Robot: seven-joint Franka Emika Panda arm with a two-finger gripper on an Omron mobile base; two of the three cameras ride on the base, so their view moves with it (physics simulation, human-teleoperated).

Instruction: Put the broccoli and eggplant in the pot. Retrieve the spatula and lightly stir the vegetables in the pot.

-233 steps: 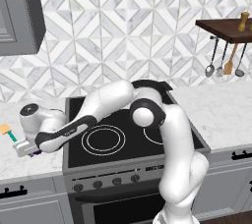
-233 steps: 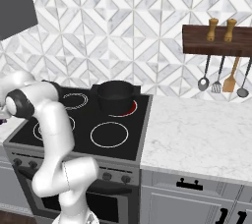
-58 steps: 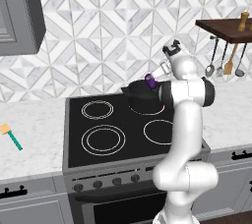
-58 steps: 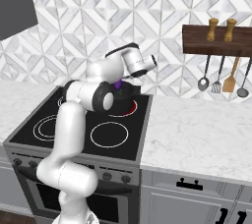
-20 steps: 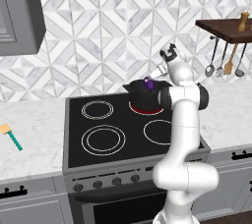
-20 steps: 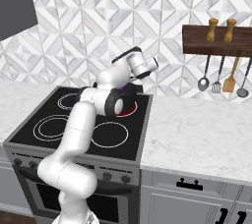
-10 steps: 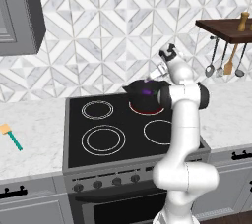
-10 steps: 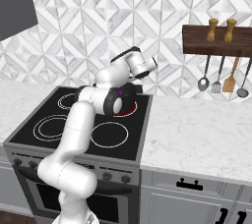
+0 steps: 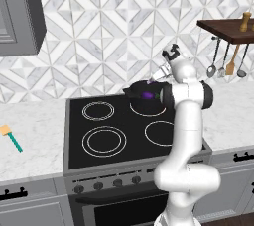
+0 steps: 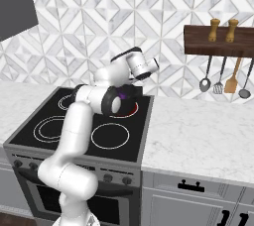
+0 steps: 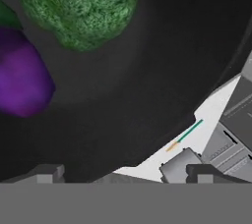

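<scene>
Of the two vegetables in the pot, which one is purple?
The eggplant: glossy purple, lying beside the lumpy green broccoli inside the black pot.

We find no legible text, label, brand, number or sign anywhere in these views. The stove [image 9: 119,136] front carries knobs without readable markings, and the wall tiles bear only a geometric pattern.
</scene>
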